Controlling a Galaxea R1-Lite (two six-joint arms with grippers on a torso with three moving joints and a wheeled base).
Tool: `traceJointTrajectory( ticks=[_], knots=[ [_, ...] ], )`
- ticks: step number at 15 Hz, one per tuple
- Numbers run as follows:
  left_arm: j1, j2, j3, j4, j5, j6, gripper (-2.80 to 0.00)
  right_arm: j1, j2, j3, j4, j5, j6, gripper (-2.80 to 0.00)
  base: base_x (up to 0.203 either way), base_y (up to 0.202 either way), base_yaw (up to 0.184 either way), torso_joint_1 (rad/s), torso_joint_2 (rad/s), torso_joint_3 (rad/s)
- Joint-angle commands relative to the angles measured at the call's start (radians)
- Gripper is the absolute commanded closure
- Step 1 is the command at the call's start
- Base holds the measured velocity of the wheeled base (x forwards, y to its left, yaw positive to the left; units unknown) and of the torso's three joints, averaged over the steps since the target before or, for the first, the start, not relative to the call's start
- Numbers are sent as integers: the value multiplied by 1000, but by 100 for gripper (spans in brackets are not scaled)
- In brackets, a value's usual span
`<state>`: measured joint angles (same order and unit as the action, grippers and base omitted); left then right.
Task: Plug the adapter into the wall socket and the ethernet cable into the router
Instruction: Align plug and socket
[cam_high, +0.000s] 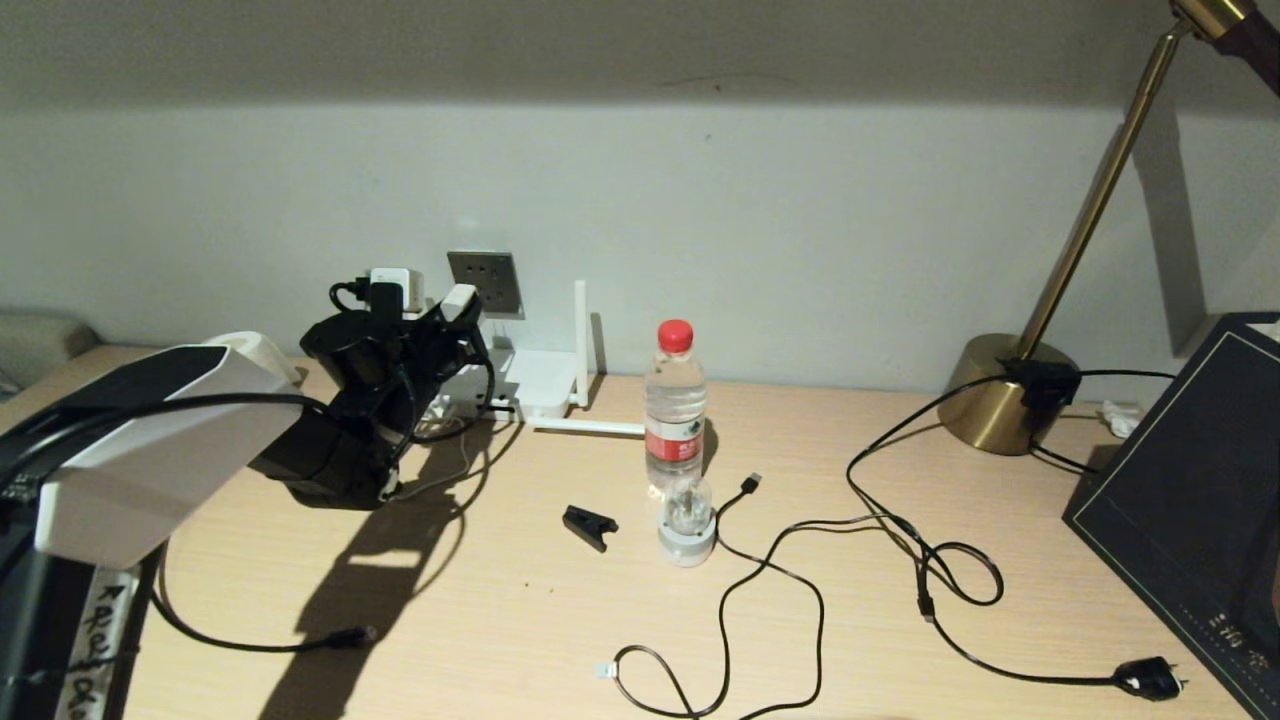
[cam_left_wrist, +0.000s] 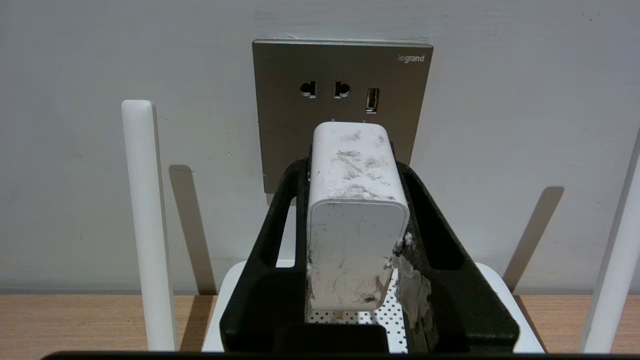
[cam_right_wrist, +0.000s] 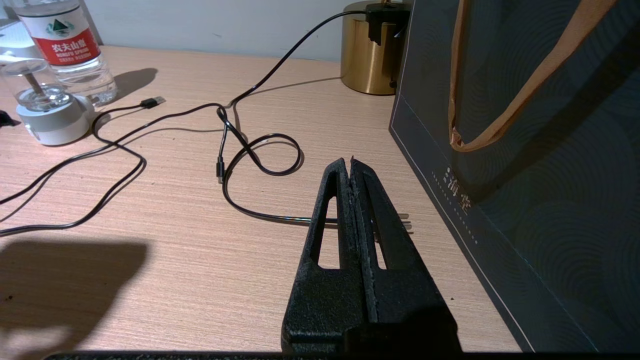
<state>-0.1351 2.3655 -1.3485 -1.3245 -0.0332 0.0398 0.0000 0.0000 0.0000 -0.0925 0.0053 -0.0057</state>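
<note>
My left gripper (cam_left_wrist: 352, 167) is shut on the white adapter (cam_left_wrist: 356, 220) and holds it level, nose toward the grey wall socket (cam_left_wrist: 280, 115). The adapter's front end covers the plate's lower half, and whether its prongs are in is hidden. In the head view the adapter (cam_high: 459, 301) sits just left of the wall socket (cam_high: 486, 282). The white router (cam_high: 541, 384) lies under the gripper, with an antenna (cam_left_wrist: 142, 215) upright beside it. The ethernet cable's clear connector (cam_high: 603, 668) lies at the table's front. My right gripper (cam_right_wrist: 350, 162) is shut and empty, low over the table.
A water bottle (cam_high: 675, 405), a small glass-domed gadget (cam_high: 687, 522) and a black clip (cam_high: 590, 526) stand mid-table. A USB-tipped black cable (cam_high: 752, 483) and a black mains plug (cam_high: 1150, 680) lie to the right. A brass lamp base (cam_high: 1005, 400) and a dark bag (cam_high: 1190, 500) stand far right.
</note>
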Motion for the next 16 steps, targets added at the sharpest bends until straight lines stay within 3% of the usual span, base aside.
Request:
traceJointTrajectory(
  ticks=[1,16],
  knots=[
    [0,0,-1,-7,-2,0,0,0,2,35,-1,1,0,0,0,0,0,0,0,0],
    [5,18,-76,25,-2,-5,0,0,2,35,-1,1,0,0,0,0,0,0,0,0]
  ],
)
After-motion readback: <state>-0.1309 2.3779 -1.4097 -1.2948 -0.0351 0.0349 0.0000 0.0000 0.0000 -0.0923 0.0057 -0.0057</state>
